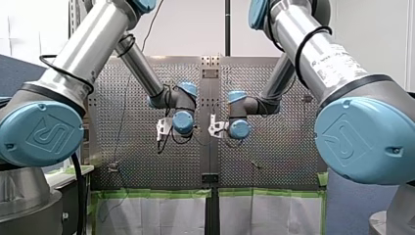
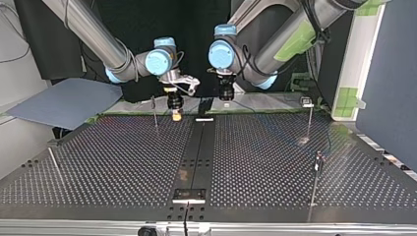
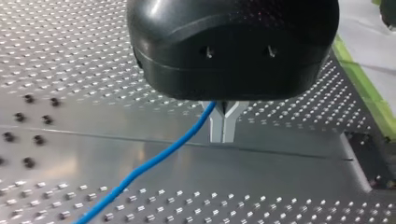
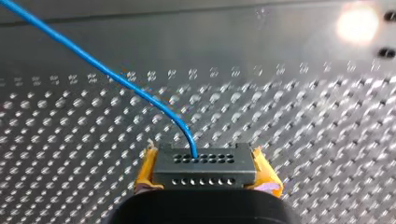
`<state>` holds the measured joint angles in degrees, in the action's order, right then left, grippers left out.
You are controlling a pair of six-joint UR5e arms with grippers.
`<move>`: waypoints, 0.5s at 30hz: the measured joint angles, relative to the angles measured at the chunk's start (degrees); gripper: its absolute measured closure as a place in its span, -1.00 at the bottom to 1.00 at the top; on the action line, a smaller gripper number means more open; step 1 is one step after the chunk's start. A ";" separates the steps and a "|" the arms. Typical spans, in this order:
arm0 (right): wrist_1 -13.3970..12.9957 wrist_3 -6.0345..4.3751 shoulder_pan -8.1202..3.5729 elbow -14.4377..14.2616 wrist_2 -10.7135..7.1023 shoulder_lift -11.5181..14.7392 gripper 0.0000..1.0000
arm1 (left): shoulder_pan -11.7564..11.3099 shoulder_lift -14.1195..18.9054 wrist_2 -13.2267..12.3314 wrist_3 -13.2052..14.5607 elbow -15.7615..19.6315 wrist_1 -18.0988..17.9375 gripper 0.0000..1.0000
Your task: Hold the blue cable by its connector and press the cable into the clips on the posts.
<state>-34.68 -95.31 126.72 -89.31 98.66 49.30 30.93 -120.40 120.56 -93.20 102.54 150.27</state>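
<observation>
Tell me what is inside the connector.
The blue cable enters the top row of the connector; the other holes look empty. The cable's end inside is hidden.

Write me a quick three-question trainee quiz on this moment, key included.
1. True or false: my right gripper clamps the black connector between yellow pads.
2. The blue cable leaves the connector from: A) a hole in its face; B) its side; C) underneath.
3. Fill in: in the left wrist view, my left gripper has bare ___ fingers.
Key: 1 true; 2 A; 3 metal.
</observation>
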 joint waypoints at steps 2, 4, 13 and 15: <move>-1.31 0.02 -0.19 -1.29 0.39 -0.01 1.00 | 0.06 -1.21 -0.38 -0.13 0.00 -0.87 1.00; -2.60 0.71 -0.31 -2.60 1.21 -0.04 1.00 | 0.21 -2.44 -0.71 -0.23 -0.02 -1.50 1.00; -8.20 3.20 -1.39 -8.19 4.70 -1.34 1.00 | 0.70 -4.81 -1.38 -0.34 -0.07 -2.55 1.00; -9.36 4.12 -1.61 -9.36 5.56 -2.34 1.00 | 0.71 -4.99 -1.51 -0.36 -0.07 -2.97 1.00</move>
<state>-44.04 -91.19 125.12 -98.66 104.21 46.96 31.64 -125.40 119.05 -93.56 102.46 147.30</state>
